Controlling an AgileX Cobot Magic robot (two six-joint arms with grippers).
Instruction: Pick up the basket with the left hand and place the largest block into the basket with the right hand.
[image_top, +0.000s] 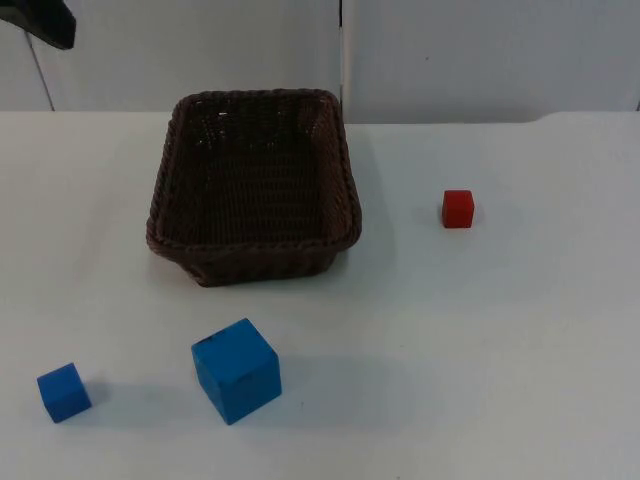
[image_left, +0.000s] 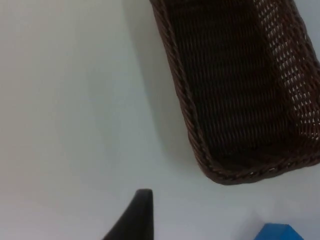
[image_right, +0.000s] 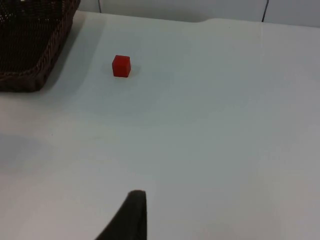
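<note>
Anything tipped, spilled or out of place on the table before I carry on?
Nothing stands out. The dark brown wicker basket sits upright and empty on the white table; the large blue cube, small blue cube and small red cube each rest flat, apart.

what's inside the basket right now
No block: the basket shows bare dark woven floor and walls in the top view. The near wall hides a thin strip of its floor.

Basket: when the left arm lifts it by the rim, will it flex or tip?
The basket is tightly woven with a thick braided rim, so probably fairly stiff. It is empty, so likely light. Gripped on one edge, it may tilt.
</note>
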